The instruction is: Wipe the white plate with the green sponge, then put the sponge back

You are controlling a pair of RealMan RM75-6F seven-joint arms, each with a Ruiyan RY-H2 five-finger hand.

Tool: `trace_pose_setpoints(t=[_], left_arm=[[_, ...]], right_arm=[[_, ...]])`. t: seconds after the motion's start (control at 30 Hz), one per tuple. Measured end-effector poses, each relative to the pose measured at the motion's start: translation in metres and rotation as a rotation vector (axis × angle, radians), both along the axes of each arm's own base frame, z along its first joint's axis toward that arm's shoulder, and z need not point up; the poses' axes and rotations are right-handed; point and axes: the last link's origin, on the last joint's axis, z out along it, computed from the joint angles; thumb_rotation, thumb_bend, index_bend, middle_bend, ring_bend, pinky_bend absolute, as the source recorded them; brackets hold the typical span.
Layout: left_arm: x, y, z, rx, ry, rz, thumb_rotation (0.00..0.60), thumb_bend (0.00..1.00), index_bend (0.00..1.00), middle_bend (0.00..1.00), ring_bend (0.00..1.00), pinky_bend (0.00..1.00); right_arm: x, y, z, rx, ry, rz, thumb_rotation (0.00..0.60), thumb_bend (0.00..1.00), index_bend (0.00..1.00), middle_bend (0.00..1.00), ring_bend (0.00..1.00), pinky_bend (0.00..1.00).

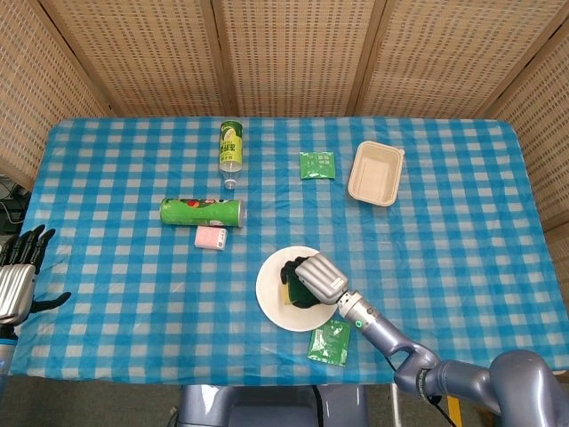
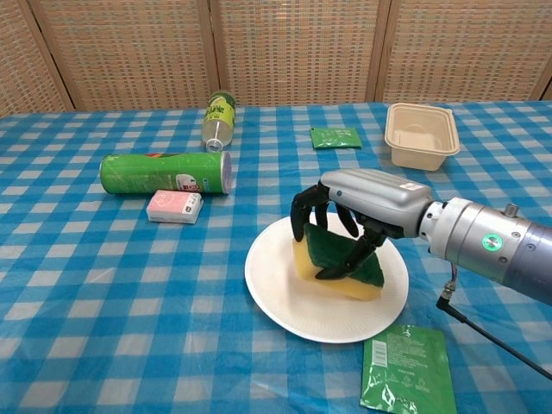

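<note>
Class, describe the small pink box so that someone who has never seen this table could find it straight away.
Start at the long green can lying on its side on the left half of the checked table. Just in front of its middle lies the pink box. It is the only pink thing there, and much smaller than the can.
</note>
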Motion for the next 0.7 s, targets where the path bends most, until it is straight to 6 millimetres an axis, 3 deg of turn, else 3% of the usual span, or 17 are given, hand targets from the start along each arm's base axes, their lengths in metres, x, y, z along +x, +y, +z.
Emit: trace_pose_setpoints(t=[0.43, 0.7], left_arm=[[-0.0001, -0.0004, -0.0008, -0.008, -0.003, 0.002, 0.600, 0.00, 0.00, 0.00, 0.00, 0.00], [0.0002, -0.0008, 0.0003, -0.006, -0.010, 0.001, 0.600, 0.00, 0.00, 0.00, 0.00, 0.00]], right_arm=[[-0.0054, 0.0019, -0.0069, 0.015, -0.016, -0.019, 0.600, 0.39, 0.52, 0.57, 0.50, 0.68], [0.0028, 0.0026, 0.0011, 0.002, -0.064, -0.006, 0.600, 0.39, 0.52, 0.57, 0.51, 0.68]])
